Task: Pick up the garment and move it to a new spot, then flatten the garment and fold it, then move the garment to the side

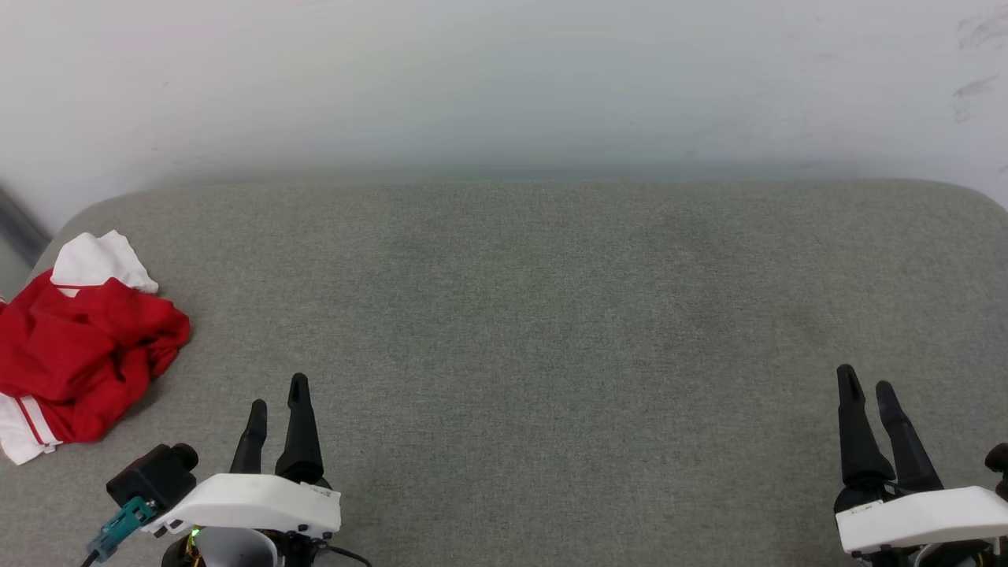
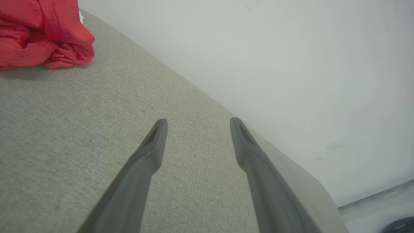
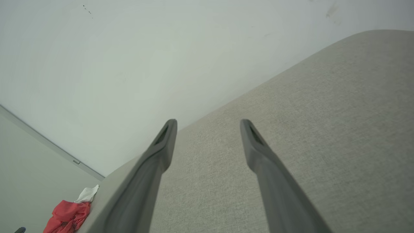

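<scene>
The garment (image 1: 75, 354) lies crumpled in a red heap with white sleeve cloth, at the far left edge of the grey padded surface (image 1: 535, 315). It also shows in the left wrist view as the garment (image 2: 42, 32) at top left, and small in the right wrist view as the garment (image 3: 69, 215) at bottom left. My left gripper (image 1: 277, 394) stands open near the front edge, to the right of the heap and apart from it. My right gripper (image 1: 865, 376) stands open at the front right, far from it. Both hold nothing, as the left gripper (image 2: 195, 121) and right gripper (image 3: 208, 122) show.
A pale wall (image 1: 504, 79) rises behind the padded surface. The surface has rounded back corners, and its left edge runs just beside the heap. A strip of floor (image 3: 29, 168) shows past that left edge.
</scene>
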Tool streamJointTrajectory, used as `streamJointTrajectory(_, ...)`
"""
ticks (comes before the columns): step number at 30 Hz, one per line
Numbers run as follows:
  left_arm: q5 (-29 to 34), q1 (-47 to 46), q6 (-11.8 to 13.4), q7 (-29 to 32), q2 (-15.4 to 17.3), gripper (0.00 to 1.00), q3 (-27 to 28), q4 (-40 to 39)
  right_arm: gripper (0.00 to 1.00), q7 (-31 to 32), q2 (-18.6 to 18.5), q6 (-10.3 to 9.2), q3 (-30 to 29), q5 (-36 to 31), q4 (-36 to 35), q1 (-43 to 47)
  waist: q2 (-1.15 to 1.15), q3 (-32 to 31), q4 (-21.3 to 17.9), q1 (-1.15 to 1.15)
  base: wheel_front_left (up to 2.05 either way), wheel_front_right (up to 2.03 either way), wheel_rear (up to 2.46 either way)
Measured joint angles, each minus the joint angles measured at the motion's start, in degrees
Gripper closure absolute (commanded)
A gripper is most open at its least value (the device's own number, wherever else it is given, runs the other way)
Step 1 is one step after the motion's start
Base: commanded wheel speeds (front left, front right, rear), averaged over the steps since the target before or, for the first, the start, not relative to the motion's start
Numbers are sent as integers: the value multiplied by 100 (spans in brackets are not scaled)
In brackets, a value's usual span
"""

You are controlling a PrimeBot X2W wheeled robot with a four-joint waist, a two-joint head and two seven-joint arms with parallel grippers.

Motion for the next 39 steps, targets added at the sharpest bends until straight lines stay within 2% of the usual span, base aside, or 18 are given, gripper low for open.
streamJointTrajectory(17, 1225, 144, 102, -287, 3, 0, -179, -109, 0, -277, 0, 0, 9, -1200, -182, 138, 0, 5, 8, 0, 0, 0, 0)
streamJointTrajectory(39, 2428, 331, 279, -589, 5, 0, -379, -241, 0, -582, -1, 1, 30, -2442, -322, 362, 0, 15, 11, 0, 0, 0, 0)
